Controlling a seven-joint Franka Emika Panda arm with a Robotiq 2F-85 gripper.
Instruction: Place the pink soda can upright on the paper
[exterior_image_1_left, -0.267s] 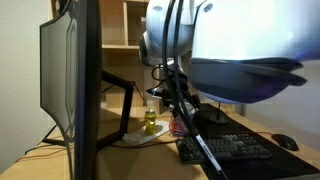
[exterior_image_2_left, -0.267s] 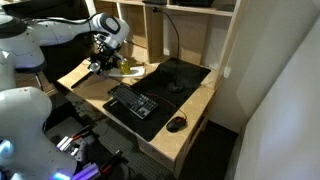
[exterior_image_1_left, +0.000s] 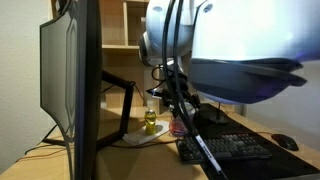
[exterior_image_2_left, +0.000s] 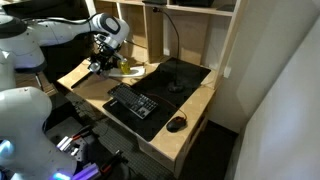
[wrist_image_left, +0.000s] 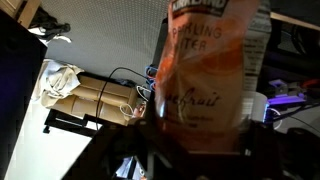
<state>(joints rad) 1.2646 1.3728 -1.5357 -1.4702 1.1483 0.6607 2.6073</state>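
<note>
The pink soda can (wrist_image_left: 205, 70) fills the wrist view and sits between my two dark fingers. My gripper (wrist_image_left: 200, 150) is shut on it. In an exterior view the can (exterior_image_1_left: 178, 128) shows as a pink patch low over the desk beside the pale paper (exterior_image_1_left: 138, 139). In an exterior view my gripper (exterior_image_2_left: 102, 62) hangs at the back left of the desk, at the edge of the paper (exterior_image_2_left: 133, 70). Whether the can touches the desk or the paper I cannot tell.
A small yellow can (exterior_image_1_left: 150, 121) stands on the paper. A black keyboard (exterior_image_2_left: 135, 103), a mouse (exterior_image_2_left: 177, 124) and a dark mat (exterior_image_2_left: 182, 75) lie on the desk. A monitor (exterior_image_1_left: 72, 85) stands close by. Shelves (exterior_image_2_left: 190, 30) rise behind the desk.
</note>
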